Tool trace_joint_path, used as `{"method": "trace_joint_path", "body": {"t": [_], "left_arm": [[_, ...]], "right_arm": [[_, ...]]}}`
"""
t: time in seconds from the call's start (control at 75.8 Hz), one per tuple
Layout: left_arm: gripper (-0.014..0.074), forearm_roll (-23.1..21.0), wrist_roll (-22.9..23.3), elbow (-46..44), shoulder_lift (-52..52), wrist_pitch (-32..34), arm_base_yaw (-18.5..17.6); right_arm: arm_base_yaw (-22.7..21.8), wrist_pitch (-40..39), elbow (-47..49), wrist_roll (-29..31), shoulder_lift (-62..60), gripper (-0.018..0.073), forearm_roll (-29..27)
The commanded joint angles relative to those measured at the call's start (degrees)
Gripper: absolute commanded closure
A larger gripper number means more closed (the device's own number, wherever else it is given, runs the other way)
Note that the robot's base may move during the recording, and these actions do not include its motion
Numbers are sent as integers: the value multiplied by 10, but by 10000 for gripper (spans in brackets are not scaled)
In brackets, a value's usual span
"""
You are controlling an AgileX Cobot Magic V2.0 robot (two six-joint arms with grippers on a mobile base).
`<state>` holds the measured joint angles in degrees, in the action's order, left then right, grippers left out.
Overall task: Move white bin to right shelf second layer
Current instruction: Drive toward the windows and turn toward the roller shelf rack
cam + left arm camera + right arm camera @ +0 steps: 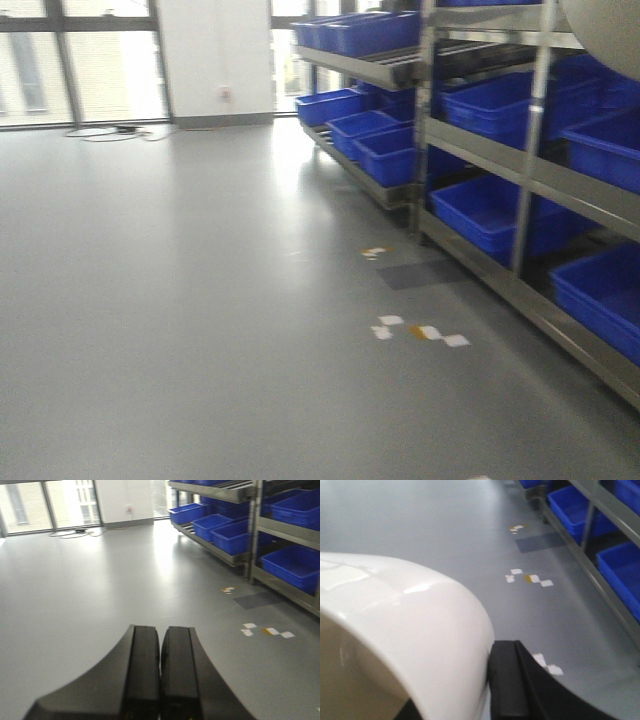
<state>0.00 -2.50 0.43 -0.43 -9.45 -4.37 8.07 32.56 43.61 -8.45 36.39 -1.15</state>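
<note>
The white bin (405, 625), glossy and off-white, fills the lower left of the right wrist view. My right gripper (467, 687) is shut on its rim, with one black finger (507, 680) pressed against the outer wall; the other finger is mostly hidden under the bin. A pale curved edge of the bin (612, 30) shows at the top right of the front view. My left gripper (160, 632) is shut and holds nothing, out over the bare grey floor. The right shelf (525, 175) is a steel rack along the right. I cannot tell which level is its second layer.
Blue crates (500, 215) sit on the rack's levels, and a further rack (370, 130) behind it holds more. White and orange tape scraps (420, 332) and a dark patch (425, 272) mark the grey floor. Windows and cables (110, 130) lie at the far wall.
</note>
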Motion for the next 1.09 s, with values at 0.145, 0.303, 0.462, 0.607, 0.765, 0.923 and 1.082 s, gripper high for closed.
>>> {"method": "trace_joint_path", "body": {"t": [0.145,0.303,0.462,0.607,0.765,0.923,1.082], "left_arm": [[512,0,3,21,-8,50,-1],[512,0,3,21,-8,50,-1],[512,0,3,21,-8,50,-1],[512,0,3,21,-8,50,-1],[512,0,3,21,-8,50,-1],[512,0,3,21,-8,50,-1],[512,0,3,21,-8,50,-1]], "right_arm": [[-4,-57,17,4,0,504,2],[-4,-57,17,4,0,504,2],[-4,-57,17,4,0,504,2],[-4,-57,17,4,0,504,2],[-4,-57,17,4,0,504,2],[-4,-57,17,4,0,504,2],[-4,-57,17,4,0,504,2]]}}
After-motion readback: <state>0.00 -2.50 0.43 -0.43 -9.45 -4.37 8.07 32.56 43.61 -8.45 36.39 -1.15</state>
